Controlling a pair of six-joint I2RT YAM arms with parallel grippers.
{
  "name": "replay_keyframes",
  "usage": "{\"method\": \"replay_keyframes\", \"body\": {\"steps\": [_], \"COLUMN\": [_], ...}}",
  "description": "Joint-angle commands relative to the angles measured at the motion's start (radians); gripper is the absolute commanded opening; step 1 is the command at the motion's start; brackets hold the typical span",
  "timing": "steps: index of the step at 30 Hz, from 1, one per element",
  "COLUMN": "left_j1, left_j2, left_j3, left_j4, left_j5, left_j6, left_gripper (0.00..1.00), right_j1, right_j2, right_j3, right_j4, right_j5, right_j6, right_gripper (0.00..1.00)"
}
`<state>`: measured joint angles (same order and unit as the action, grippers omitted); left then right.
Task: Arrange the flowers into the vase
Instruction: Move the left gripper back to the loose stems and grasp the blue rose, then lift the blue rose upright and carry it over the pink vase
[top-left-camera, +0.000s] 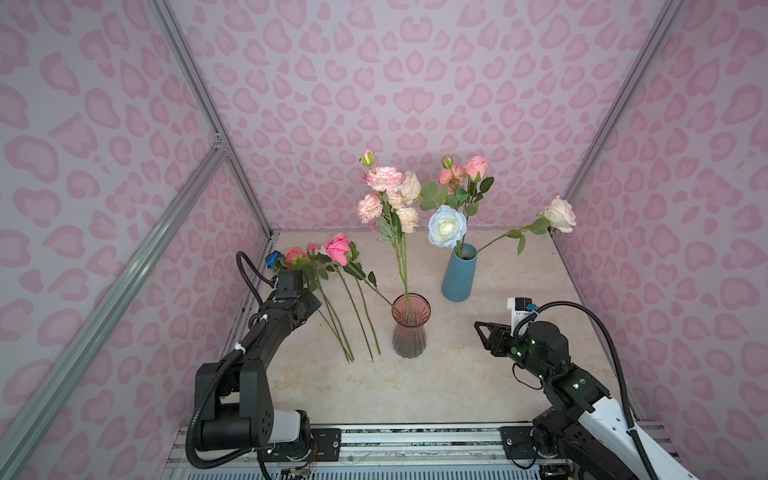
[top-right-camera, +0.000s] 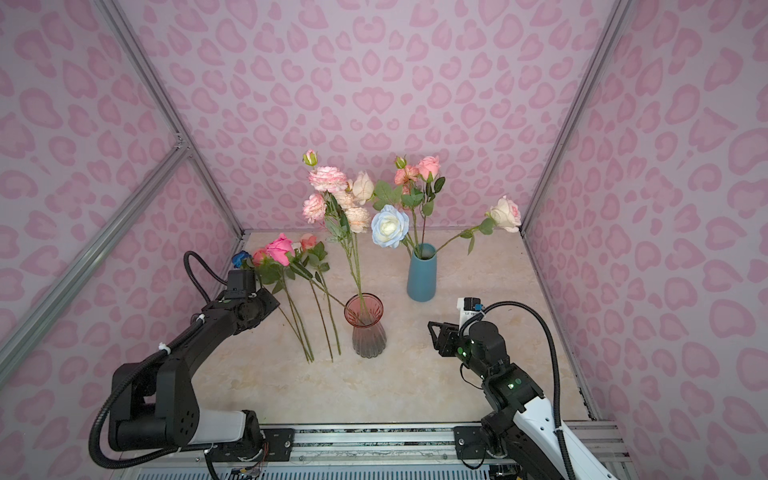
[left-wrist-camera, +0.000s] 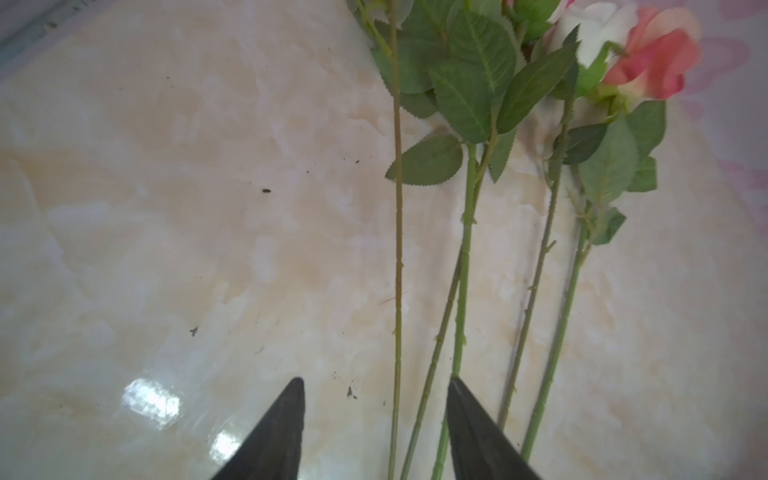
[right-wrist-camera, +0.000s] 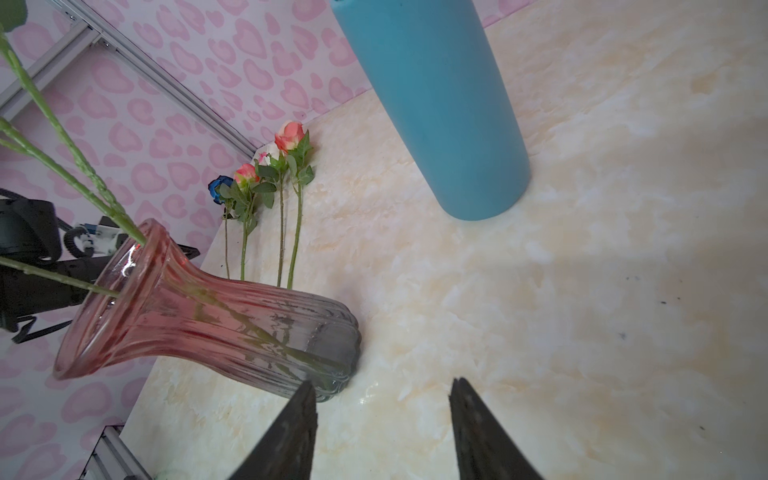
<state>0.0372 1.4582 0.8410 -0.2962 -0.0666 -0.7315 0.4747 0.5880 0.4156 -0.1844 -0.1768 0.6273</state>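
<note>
Marbled tabletop (top-left-camera: 415, 386): flowers (top-left-camera: 337, 248) beside pink vase (top-left-camera: 410, 332)

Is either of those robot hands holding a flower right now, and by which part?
Neither holds anything. The left gripper has its fingers apart over the loose stems on the table, closed on none; the right gripper is open and empty.
</note>
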Motion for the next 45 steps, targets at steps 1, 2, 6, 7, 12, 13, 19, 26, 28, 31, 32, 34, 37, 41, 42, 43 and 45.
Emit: {"method": "replay_keyframes", "body": {"steps": [1, 2, 6, 7, 12, 13, 19, 26, 28, 31, 32, 34, 37, 41, 42, 43, 45], "left_j1": [0.007, 0.006, 0.006, 0.007, 0.007, 0.007, 0.007, 0.002, -0.007, -0.033, -0.052, -0.120, -0.228, -0.306, -0.316, -0.323, -0.328], "left_j2": [0.086, 0.111, 0.196, 0.213, 0.222, 0.214, 0.126, -0.082, -0.173, -0.332, -0.387, -0.486, -0.615, -0.711, -0.723, -0.738, -0.762], "left_j3": [0.019, 0.023, 0.051, 0.060, 0.073, 0.073, 0.076, 0.104, 0.120, 0.158, 0.176, 0.216, 0.265, 0.360, 0.375, 0.389, 0.401], "left_j4": [0.104, 0.125, 0.169, 0.175, 0.150, 0.142, 0.084, -0.023, -0.054, -0.087, -0.088, -0.088, -0.047, -0.065, -0.072, -0.079, -0.085], "left_j5": [0.063, 0.070, 0.114, 0.127, 0.112, 0.103, 0.067, 0.062, 0.061, 0.050, 0.043, -0.003, -0.045, -0.035, -0.019, -0.003, 0.041], "left_j6": [-0.004, -0.005, 0.003, 0.010, 0.031, 0.040, 0.082, 0.101, 0.110, 0.140, 0.165, 0.233, 0.335, 0.432, 0.445, 0.455, 0.469], "left_gripper": [0.55, 0.55, 0.50, 0.46, 0.19, 0.16, 0.07, 0.04, 0.04, 0.04, 0.04, 0.04, 0.04, 0.04, 0.04, 0.04, 0.04], "right_j1": [-0.007, -0.009, -0.013, -0.016, -0.017, -0.018, -0.025, -0.026, -0.026, -0.025, -0.026, -0.025, -0.026, -0.025, -0.025, -0.025, -0.025], "right_j2": [0.004, 0.006, 0.016, 0.018, 0.020, 0.020, 0.024, 0.032, 0.032, 0.017, 0.010, 0.000, -0.004, -0.001, 0.000, 0.002, 0.007], "right_j3": [0.001, 0.002, 0.003, 0.002, 0.002, 0.001, 0.025, 0.048, 0.052, 0.057, 0.059, 0.063, 0.069, 0.072, 0.072, 0.073, 0.076], "right_j4": [0.022, 0.022, 0.023, 0.023, 0.022, 0.024, 0.012, 0.020, 0.017, 0.004, -0.001, -0.010, -0.022, -0.020, -0.017, -0.016, -0.014], "right_j5": [-0.005, -0.005, -0.006, -0.007, -0.005, -0.006, -0.003, -0.024, -0.028, -0.028, -0.025, -0.020, -0.010, -0.007, -0.005, -0.003, -0.006], "right_j6": [-0.014, -0.015, -0.023, -0.024, -0.023, -0.024, -0.045, -0.041, -0.037, -0.036, -0.036, -0.035, -0.036, -0.027, -0.023, -0.021, -0.014], "right_gripper": [0.53, 0.53, 0.53, 0.53, 0.53, 0.53, 0.53, 0.53, 0.53, 0.53, 0.53, 0.53, 0.53, 0.53, 0.52, 0.52, 0.52]}}
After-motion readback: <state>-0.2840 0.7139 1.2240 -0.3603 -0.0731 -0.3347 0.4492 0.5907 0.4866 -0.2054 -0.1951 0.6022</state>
